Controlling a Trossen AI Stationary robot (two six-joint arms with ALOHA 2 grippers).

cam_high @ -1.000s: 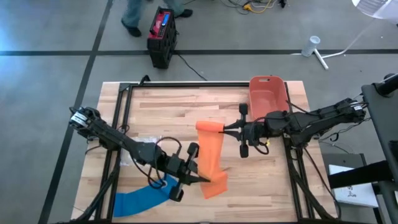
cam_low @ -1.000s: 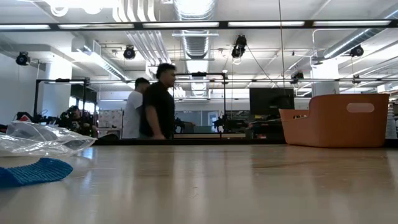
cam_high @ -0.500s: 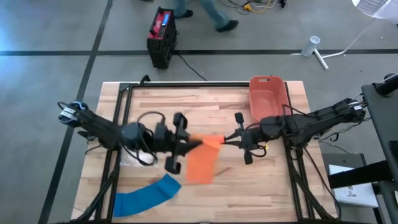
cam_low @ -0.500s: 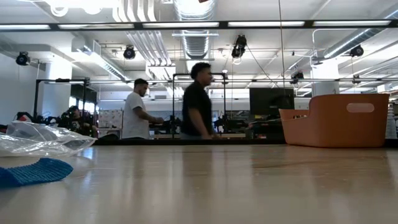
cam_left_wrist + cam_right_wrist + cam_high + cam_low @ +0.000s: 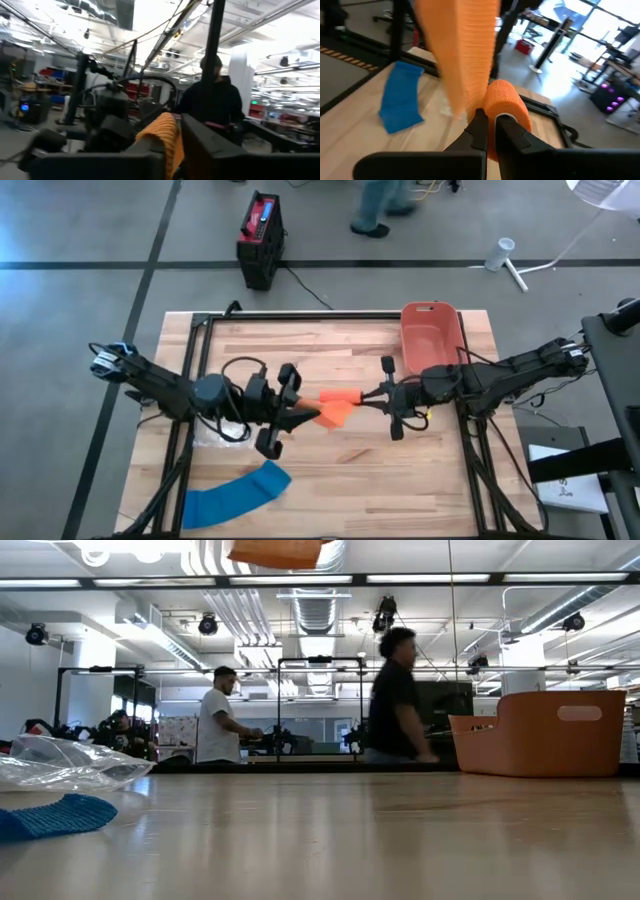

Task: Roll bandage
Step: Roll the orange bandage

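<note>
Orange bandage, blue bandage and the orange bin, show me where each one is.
orange bandage (image 5: 338,404), high view, middle of the strip held between the grippers.
blue bandage (image 5: 232,494), high view, middle of the strip.
orange bin (image 5: 430,317), high view, far rim.

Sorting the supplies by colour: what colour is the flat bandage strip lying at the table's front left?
Blue; the flat bandage strip shows best in the high view.

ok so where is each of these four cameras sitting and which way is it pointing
High view: overhead, straight down on the table; both arms show, left gripper and right gripper holding the orange bandage.
Low view: table-top height, level into the room; no arms show, only the bandage's edge up top.
Left wrist view: along its own jaws, shut on the bandage.
Right wrist view: past its own jaws on the roll.
Shared: blue bandage in the high, low and right wrist views.
</note>
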